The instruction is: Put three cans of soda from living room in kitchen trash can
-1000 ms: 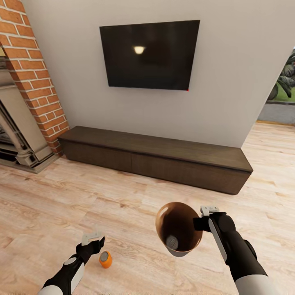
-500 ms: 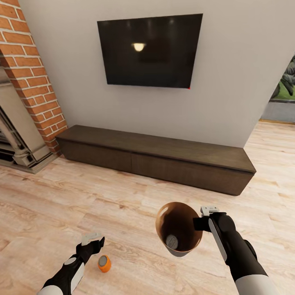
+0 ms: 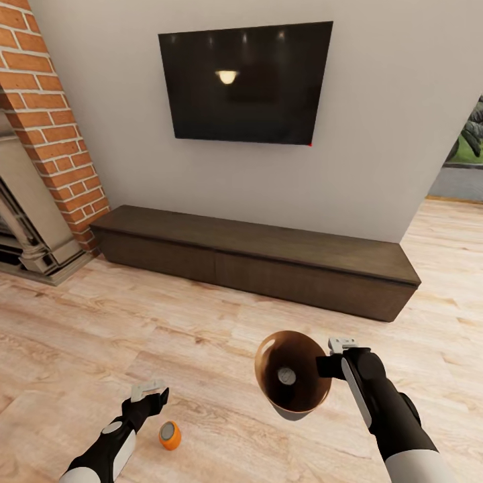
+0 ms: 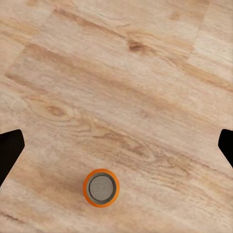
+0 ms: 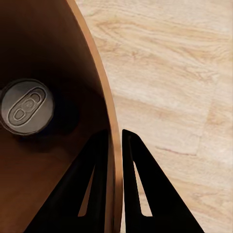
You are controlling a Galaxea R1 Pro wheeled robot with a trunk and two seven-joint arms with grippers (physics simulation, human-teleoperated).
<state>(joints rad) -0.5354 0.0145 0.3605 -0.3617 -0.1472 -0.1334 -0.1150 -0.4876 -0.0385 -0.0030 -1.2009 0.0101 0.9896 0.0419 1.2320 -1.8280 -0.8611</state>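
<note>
The tash can (image 3: 272, 365), grey outside and brown inside, hangs tilted above the floor. My right gripper (image 3: 323, 366) is shut on its copper rim, one finger inside the wall and one outside (image 5: 115, 145). A can of soda with a silvery top (image 3: 287, 375) lies inside the tash can (image 5: 58, 58); its body (image 5: 26, 108) looks dark. An orange can of soda (image 3: 170, 435) stands upright on the wood floor. My left gripper (image 3: 150, 390) hovers open just beyond and above this can (image 4: 101, 187), which sits off the line between the spread fingers (image 4: 9, 150).
This is the living room: a wall TV (image 3: 245, 84), a long dark low cabinet (image 3: 255, 258) under it, and a brick fireplace (image 3: 47, 141) at the left. Light wood floor (image 3: 100, 335) spreads around me. A doorway with greenery (image 3: 466, 144) opens at the right.
The whole picture shifted slightly, so the camera moved. The can inside the tash can slid from its low edge toward the middle. The orange can now shows a little nearer me.
</note>
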